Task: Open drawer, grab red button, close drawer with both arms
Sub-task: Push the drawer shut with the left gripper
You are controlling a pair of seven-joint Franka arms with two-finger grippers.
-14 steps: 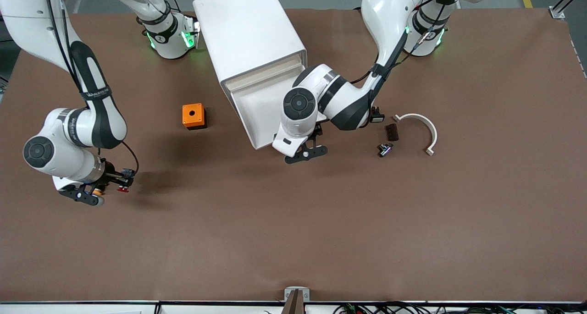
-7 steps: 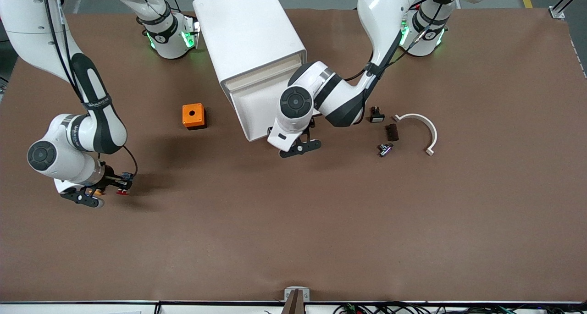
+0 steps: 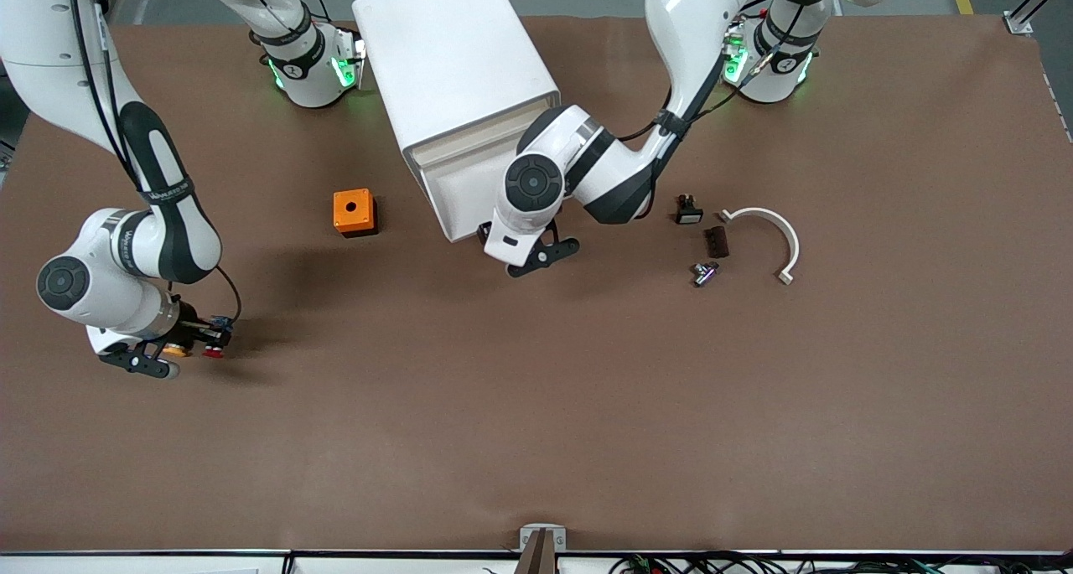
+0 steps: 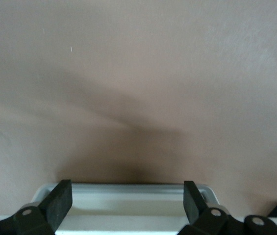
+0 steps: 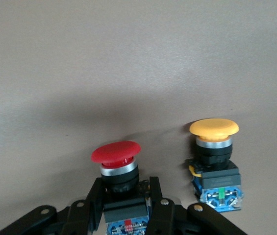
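The white cabinet stands between the arms' bases. Its top drawer sticks partly out. My left gripper is at the drawer's front edge. In the left wrist view it is open, with the drawer's cream front rim between its fingers. My right gripper is low over the table at the right arm's end. It is shut on the black body of the red-capped button, which also shows in the front view.
A yellow-capped button stands beside the red one. An orange box with a hole lies beside the drawer. A white curved piece and three small dark parts lie toward the left arm's end.
My left gripper has moved toward the cabinet, and the drawer has slid farther in. My right gripper, holding the red button, has drifted a little toward the right arm's end.
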